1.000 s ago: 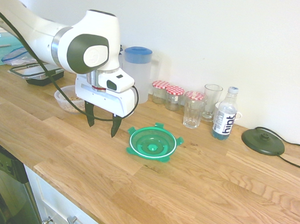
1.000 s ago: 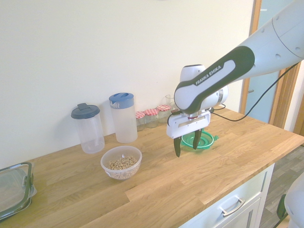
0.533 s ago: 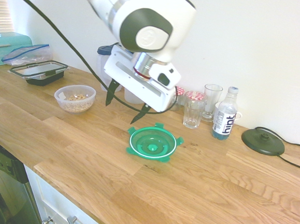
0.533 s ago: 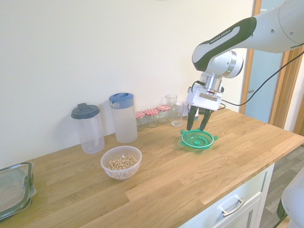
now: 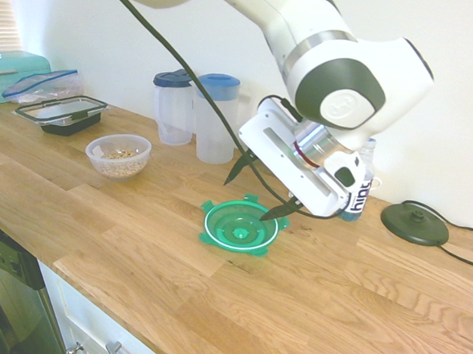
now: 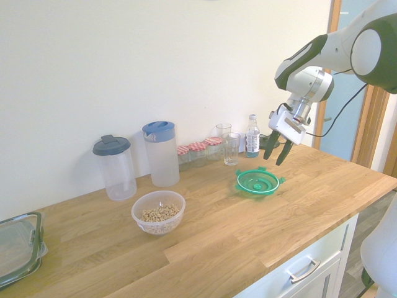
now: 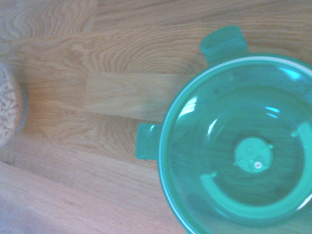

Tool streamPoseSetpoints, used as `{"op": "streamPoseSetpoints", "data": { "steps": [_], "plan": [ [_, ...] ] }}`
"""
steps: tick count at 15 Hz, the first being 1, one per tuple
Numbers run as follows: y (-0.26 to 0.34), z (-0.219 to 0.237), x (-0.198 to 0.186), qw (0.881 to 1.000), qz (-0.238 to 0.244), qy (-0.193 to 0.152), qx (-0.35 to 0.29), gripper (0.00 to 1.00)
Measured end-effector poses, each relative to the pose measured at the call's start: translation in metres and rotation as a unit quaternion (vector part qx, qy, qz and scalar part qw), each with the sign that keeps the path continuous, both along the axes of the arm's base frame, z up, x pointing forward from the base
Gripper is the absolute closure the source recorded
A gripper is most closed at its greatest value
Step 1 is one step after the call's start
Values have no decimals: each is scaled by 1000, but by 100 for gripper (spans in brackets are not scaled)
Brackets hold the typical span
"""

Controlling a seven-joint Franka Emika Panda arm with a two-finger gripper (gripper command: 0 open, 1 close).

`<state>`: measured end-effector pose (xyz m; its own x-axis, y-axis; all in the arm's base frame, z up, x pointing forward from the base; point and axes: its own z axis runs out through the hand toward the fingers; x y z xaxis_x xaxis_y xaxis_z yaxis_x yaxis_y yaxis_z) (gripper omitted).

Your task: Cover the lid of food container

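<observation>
The green lid with its white ring lies flat on the wooden counter, clip tabs out; it also shows as the lid and fills much of the wrist view as the lid. My gripper hangs tilted just above its far side, open and holding nothing. From the other side the gripper sits above and slightly beyond the lid. The food container, a small clear bowl of beige cereal, stands well apart along the counter, seen again as the food container and at the wrist picture's edge.
Two tall pitchers stand against the wall. Red-checked jars, drinking glasses and a water bottle line the wall behind the lid. A black-rimmed container and a black disc sit at opposite ends.
The arm has swung away from the bowl, past the lid, and now hangs tilted over the lid's far side. The gripper stayed open. Lid and bowl have not moved.
</observation>
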<state>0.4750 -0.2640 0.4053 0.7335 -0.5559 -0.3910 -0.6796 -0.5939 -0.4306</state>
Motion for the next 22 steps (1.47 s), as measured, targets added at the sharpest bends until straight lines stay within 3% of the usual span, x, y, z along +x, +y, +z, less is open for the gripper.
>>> {"op": "streamPoseSetpoints", "data": {
  "steps": [6,20,21,22],
  "plan": [
    [-43,-45,14,999,-26,8,28,0],
    [-6,-91,61,997,48,18,59,0],
    [-2,-91,63,997,53,20,58,100],
    [1,-91,64,997,57,21,57,100]
  ]
}}
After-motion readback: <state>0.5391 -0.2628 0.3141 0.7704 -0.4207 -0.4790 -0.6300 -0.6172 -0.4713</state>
